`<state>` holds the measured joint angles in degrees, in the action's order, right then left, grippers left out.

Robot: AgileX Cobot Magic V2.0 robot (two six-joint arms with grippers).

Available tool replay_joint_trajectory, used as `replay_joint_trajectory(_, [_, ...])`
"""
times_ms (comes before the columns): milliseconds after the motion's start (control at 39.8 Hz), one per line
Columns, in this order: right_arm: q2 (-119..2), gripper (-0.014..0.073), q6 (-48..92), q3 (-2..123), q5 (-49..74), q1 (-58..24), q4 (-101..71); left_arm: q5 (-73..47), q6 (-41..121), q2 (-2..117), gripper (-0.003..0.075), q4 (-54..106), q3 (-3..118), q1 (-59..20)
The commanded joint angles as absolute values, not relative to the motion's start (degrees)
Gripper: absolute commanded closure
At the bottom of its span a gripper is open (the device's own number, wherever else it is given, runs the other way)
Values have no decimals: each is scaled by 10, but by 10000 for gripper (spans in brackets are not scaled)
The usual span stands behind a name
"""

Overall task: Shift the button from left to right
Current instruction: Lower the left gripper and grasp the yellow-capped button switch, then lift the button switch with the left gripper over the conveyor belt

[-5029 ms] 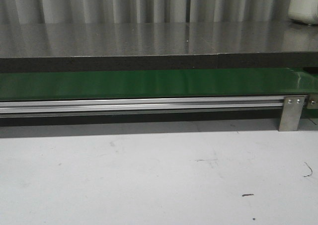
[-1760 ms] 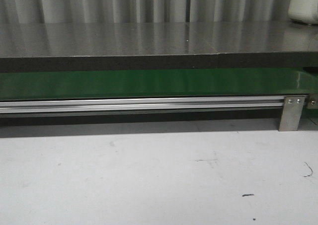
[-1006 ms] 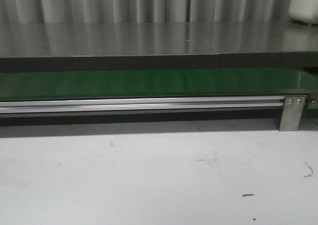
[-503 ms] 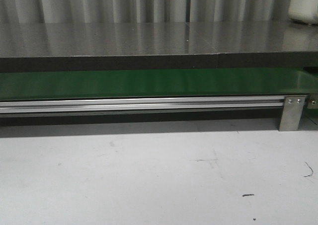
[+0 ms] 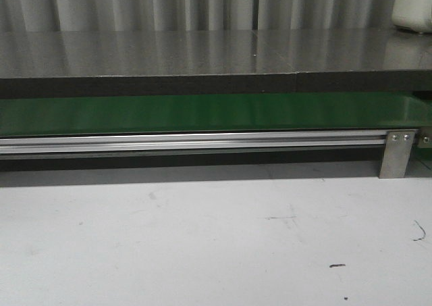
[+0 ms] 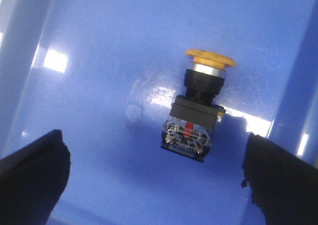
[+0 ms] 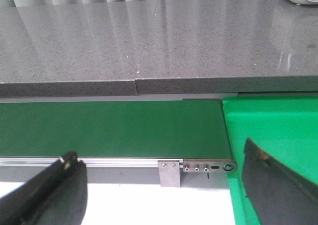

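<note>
The button (image 6: 198, 111), with an orange-yellow mushroom cap and a black body, lies on its side on the floor of a blue bin (image 6: 99, 61) in the left wrist view. My left gripper (image 6: 154, 180) is open above the bin, its black fingers (image 6: 30, 175) spread wide to either side of the button, not touching it. My right gripper (image 7: 159, 190) is open and empty, hovering over the white table near the conveyor's end bracket (image 7: 170, 173). Neither gripper nor the button shows in the front view.
A green conveyor belt (image 5: 202, 113) with an aluminium rail (image 5: 189, 142) runs across behind the white table (image 5: 202, 238). A grey stone counter (image 5: 202, 53) lies beyond. A bright green bin (image 7: 278, 135) sits at the belt's right end. A white object (image 5: 413, 9) stands far right.
</note>
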<state>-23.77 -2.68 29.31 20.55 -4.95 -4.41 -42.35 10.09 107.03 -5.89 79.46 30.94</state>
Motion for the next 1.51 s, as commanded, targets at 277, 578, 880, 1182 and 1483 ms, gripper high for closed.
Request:
replay_joint_trajectory(277, [-245,-52,-24,315,156,-49,-38,-424,157,1123,48,-21,868,310])
replay_joint_trajectory(578, [-245,-52,-24,315,156,-49,-38,-425,162,1167,48,-6,883,305])
replay_joint_trajectory(880, [-245,-52,-24,315,156,-49,-38,-423,162,1168,381,-4,883,305])
replay_joint_trajectory(1182, [-245,-52,-24,315,156,-49,-38,-428,162,1161,641,-4,885,305])
replay_joint_trajectory(1483, [-245,-52,-24,315,156,-49,-38,-520,159,1142,641,13,996,292])
